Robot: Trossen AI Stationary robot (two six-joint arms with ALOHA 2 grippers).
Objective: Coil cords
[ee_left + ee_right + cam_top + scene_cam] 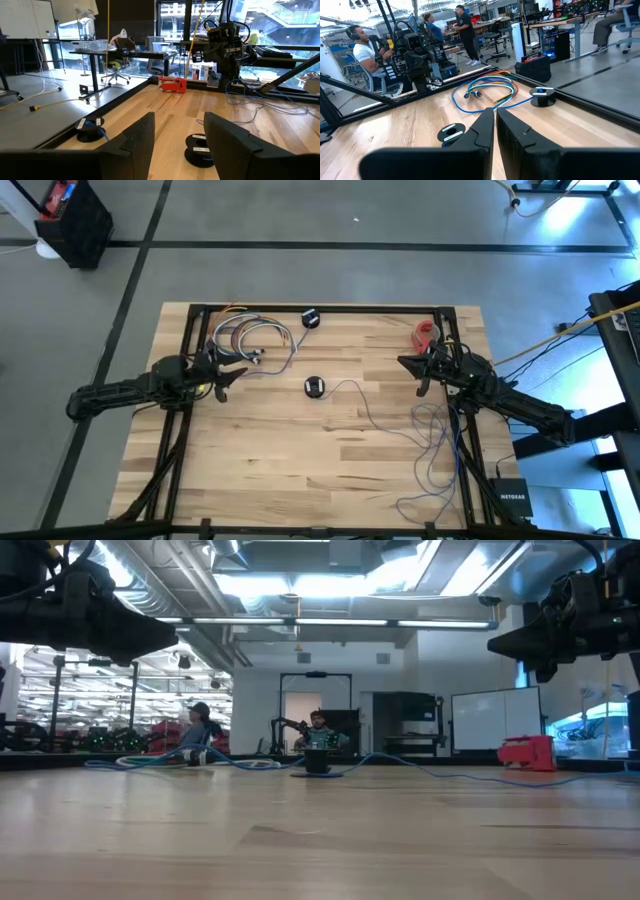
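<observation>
Cords (432, 442): thin bluish-purple line, laid in loose tangled loops on the table (300, 450) toward its right edge, partly spilling past the frame rail. One strand is run from the tangle up and leftward to a small black puck (315, 387) near the table's middle. A second puck (311, 318) is set at the far edge, beside a coiled bundle of coloured cables (255, 340).

Right gripper (422, 370): held above the table, fingers nearly closed, nothing grasped. The loose tangle is placed just nearward of it; this arm is judged the closer one.

Left gripper (232, 372): hovering at the left side, fingers parted, empty; the middle puck lies to its right.
</observation>
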